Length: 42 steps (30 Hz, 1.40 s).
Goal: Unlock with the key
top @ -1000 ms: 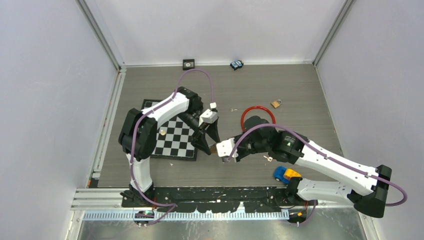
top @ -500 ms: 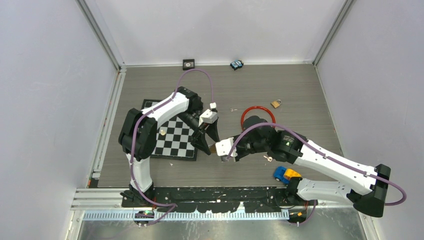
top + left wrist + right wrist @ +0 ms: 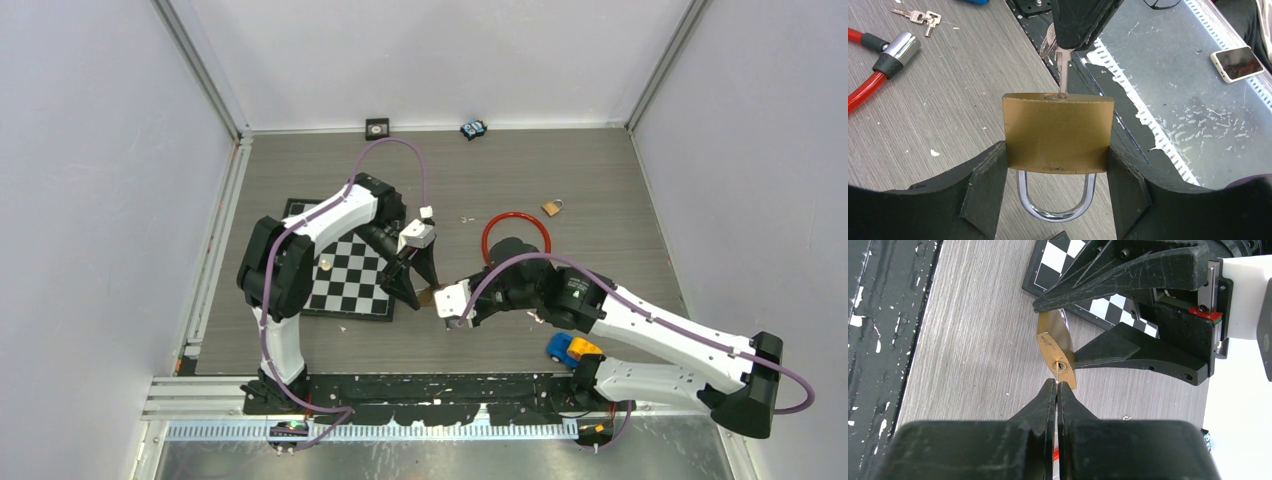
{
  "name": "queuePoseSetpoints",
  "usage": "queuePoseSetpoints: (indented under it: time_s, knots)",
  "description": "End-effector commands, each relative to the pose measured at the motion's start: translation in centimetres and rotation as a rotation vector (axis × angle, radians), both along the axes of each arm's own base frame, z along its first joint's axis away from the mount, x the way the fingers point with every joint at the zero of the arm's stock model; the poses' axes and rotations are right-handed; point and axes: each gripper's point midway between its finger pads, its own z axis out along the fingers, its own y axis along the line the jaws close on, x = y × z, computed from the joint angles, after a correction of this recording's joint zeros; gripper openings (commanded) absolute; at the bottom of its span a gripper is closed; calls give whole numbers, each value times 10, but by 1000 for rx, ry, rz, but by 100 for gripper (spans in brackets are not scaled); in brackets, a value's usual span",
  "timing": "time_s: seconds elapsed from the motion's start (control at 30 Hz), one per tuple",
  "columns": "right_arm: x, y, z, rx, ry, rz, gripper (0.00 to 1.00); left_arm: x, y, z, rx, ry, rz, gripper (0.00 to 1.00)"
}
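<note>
Clamping padlock (image 3: 1057,132) edges, left pincer (image 3: 1058,167) faces key (image 3: 1062,70) in right pincer (image 3: 1056,389).

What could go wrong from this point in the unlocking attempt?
1. The silver key, pinched in the right end effector, has its tip just outside the keyhole of the brass padlock; pushing now could bend it or make it slip off.
2. The left end effector clamps the padlock just by its two narrow sides, so a twisting push might rotate or dislodge it.
</note>
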Motion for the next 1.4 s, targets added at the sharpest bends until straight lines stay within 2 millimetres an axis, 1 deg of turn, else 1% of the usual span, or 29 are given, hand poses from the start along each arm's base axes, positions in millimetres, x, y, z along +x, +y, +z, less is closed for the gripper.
queuePoseSetpoints:
  time_s: [0.0, 0.1, 0.33, 0.47, 0.57, 0.73, 0.9, 1.17, 1.37]
  knots:
    - [4, 4, 1, 33, -56, 20, 1, -18, -6, 54, -70, 185, 73, 0]
    - [3, 1, -2, 33, -73, 28, 1, -16, -6, 56, -81, 195, 84, 0]
    - [10, -3, -4, 19, -137, 9, 1, -11, -8, 64, -105, 223, 117, 0]
    - [18, -4, -4, 0, -176, -23, 1, -9, -10, 65, -102, 238, 124, 0]
    - [22, -5, -2, -27, -196, -37, 1, -5, -12, 63, -66, 259, 134, 0]
    - [15, 6, 5, -14, -114, -39, 1, -4, -11, 59, -32, 267, 141, 0]
    - [10, 11, 5, 8, -42, -40, 1, -4, -10, 58, -31, 240, 136, 0]
    - [10, 12, 8, 75, 88, -83, 1, -8, -5, 52, -33, 177, 124, 0]
    - [11, 10, 6, 101, 130, -95, 1, -14, -1, 52, -71, 126, 97, 0]
